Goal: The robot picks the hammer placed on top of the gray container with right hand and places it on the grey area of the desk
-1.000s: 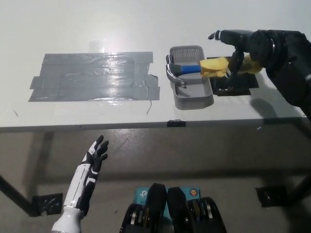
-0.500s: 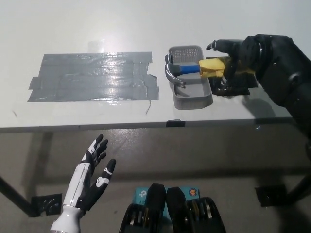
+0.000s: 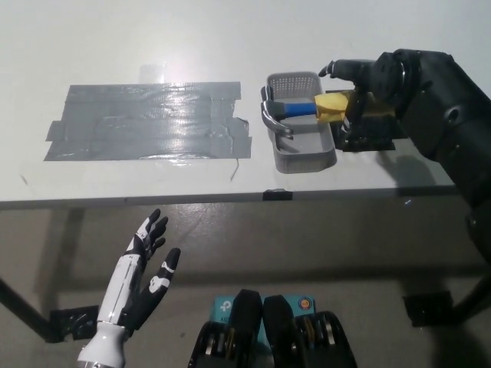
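Note:
A hammer (image 3: 301, 110) with a steel claw head, blue neck and yellow handle lies across the top of the gray container (image 3: 301, 147) on the white desk. My black right hand (image 3: 362, 83) hovers over the yellow handle end, fingers spread around it without gripping. The grey area (image 3: 149, 121) is a wide patch of grey tape left of the container. My white left hand (image 3: 142, 274) rests open below the desk's front edge at the lower left.
A black tape patch (image 3: 370, 140) lies on the desk right of the container, under my right hand. The desk's front edge (image 3: 230, 198) runs across the middle of the picture, with floor below it.
My right hand has moved a little left and lower over the hammer's handle. My left hand has turned and spread slightly. The hammer has not moved.

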Available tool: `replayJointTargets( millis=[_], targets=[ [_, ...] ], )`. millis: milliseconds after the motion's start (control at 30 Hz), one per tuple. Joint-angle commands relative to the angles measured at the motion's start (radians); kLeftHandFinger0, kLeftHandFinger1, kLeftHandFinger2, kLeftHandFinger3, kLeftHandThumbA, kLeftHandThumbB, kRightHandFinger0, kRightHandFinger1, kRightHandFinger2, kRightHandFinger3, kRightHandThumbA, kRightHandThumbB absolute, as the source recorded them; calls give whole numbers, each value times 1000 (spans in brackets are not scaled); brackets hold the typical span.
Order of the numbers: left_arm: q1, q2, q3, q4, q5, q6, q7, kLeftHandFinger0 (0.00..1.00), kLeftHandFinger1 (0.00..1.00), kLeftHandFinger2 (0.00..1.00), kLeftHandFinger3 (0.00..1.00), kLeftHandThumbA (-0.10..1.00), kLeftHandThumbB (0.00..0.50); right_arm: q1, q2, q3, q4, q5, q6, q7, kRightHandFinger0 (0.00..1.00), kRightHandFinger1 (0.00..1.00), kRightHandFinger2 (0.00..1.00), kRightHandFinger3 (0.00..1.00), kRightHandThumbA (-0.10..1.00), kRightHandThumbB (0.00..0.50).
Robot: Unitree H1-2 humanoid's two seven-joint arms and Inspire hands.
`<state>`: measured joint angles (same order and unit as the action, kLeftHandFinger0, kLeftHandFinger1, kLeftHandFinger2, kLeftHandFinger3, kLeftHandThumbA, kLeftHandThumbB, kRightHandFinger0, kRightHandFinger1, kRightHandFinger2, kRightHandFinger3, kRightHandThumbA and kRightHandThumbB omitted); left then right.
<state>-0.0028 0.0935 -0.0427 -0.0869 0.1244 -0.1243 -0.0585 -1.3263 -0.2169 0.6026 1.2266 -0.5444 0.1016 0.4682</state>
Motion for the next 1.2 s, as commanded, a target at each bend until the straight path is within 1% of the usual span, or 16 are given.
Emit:
replayJointTargets(
  millis=[0, 33, 67, 133, 367, 433, 500, 633, 800, 833, 1033, 1100, 1133, 1167],
  targets=[
    [0, 7, 9, -41, 3, 0, 9, 1000, 1000, 1000, 1000, 780, 86, -66, 5, -21, -5, -4, -7, -41, 1000, 1000, 1000, 1000, 1000, 425],
    [0, 7, 9, -42, 3, 0, 9, 1000, 1000, 1000, 1000, 782, 86, -66, 5, -22, -5, -4, -7, -41, 1000, 1000, 1000, 1000, 1000, 425],
    [-1, 8, 10, -42, 3, 1, 9, 1000, 1000, 1000, 1000, 794, 91, -65, 7, -20, 2, -7, -5, -45, 1000, 1000, 1000, 1000, 1000, 402],
    [-5, 11, 12, -39, 10, -9, 12, 1000, 1000, 1000, 1000, 811, 81, -65, 10, -21, 23, -7, -9, -49, 1000, 1000, 1000, 1000, 1000, 391],
    [-11, 11, 13, -40, -4, 2, 4, 1000, 1000, 1000, 1000, 834, 82, -65, 3, -31, 38, -5, -11, -51, 1000, 1000, 1000, 1000, 1000, 397],
    [-11, 11, 11, -40, 15, -4, 13, 1000, 1000, 1000, 1000, 850, 84, -63, 2, -36, 38, -3, -7, -51, 1000, 1000, 1000, 1000, 1000, 398],
    [-12, 12, 10, -41, 14, -3, 10, 1000, 1000, 1000, 1000, 857, 82, -63, 2, -33, 41, -9, -6, -51, 1000, 1000, 1000, 1000, 1000, 407],
    [-12, 12, 10, -40, 13, -4, 9, 1000, 1000, 1000, 1000, 864, 81, -62, 2, -36, 46, -9, -8, -53, 1000, 1000, 1000, 1000, 1000, 407],
    [-15, 14, 12, -38, 7, -12, 8, 1000, 1000, 1000, 1000, 867, 68, -79, -6, -38, 55, -10, -25, -48, 1000, 1000, 1000, 1000, 1000, 406],
    [-12, 12, 12, -42, 7, -2, 8, 1000, 1000, 1000, 1000, 871, 75, -80, -9, -44, 58, -5, -27, -45, 1000, 1000, 1000, 1000, 1000, 398],
    [-10, 9, 12, -43, 2, 1, 9, 1000, 1000, 1000, 1000, 873, 78, -82, -12, -53, 68, -5, -29, -46, 1000, 1000, 1000, 1000, 1000, 399],
    [-9, 11, 11, -45, 6, 3, 8, 1000, 1000, 1000, 1000, 887, 84, -77, -12, -50, 76, -8, -34, -48, 1000, 1000, 1000, 1000, 1000, 389],
    [-11, 12, 11, -44, 8, -1, 8, 1000, 1000, 1000, 1000, 893, 77, -75, -13, -46, 75, -12, -31, -47, 1000, 1000, 1000, 1000, 1000, 372],
    [-12, 12, 11, -44, 10, -1, 10, 1000, 1000, 1000, 1000, 895, 79, -73, -12, -47, 74, -13, -25, -49, 1000, 1000, 1000, 1000, 1000, 371]
  ],
)
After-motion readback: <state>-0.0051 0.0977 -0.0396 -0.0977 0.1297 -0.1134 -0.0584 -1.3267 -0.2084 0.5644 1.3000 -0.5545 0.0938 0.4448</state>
